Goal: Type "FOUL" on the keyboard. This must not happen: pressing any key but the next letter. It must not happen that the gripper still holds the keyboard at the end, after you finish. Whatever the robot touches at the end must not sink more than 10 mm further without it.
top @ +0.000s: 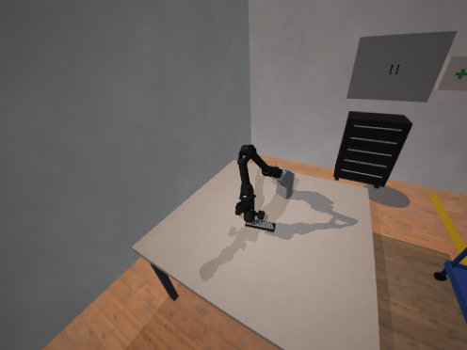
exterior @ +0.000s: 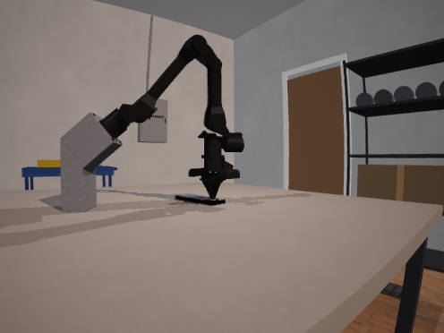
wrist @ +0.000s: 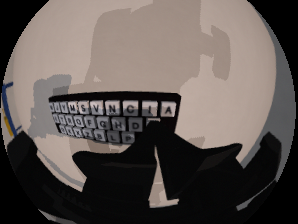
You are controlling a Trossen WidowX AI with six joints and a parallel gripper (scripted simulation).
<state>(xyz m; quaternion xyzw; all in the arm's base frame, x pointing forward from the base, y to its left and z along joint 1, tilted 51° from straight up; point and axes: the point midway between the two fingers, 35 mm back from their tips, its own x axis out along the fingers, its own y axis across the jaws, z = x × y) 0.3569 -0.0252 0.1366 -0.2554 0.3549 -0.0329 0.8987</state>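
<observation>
A small black keyboard (top: 260, 226) with pale keys lies flat on the beige table near its middle. It also shows as a thin dark slab in the exterior view (exterior: 200, 199) and with its key rows in the wrist view (wrist: 109, 117). My gripper (exterior: 212, 193) is shut with nothing held and points straight down. Its tip sits at the keyboard's right part, at or just above the keys. In the wrist view the shut fingers (wrist: 154, 137) cover the lower right keys. Which key is under the tip is hidden.
The arm's grey base block (exterior: 82, 161) stands on the table behind the keyboard. A black drawer cabinet (top: 372, 147) stands by the far wall, a dark shelf unit (exterior: 398, 121) beside the table, and a blue cart (top: 456, 275) on the floor at the right.
</observation>
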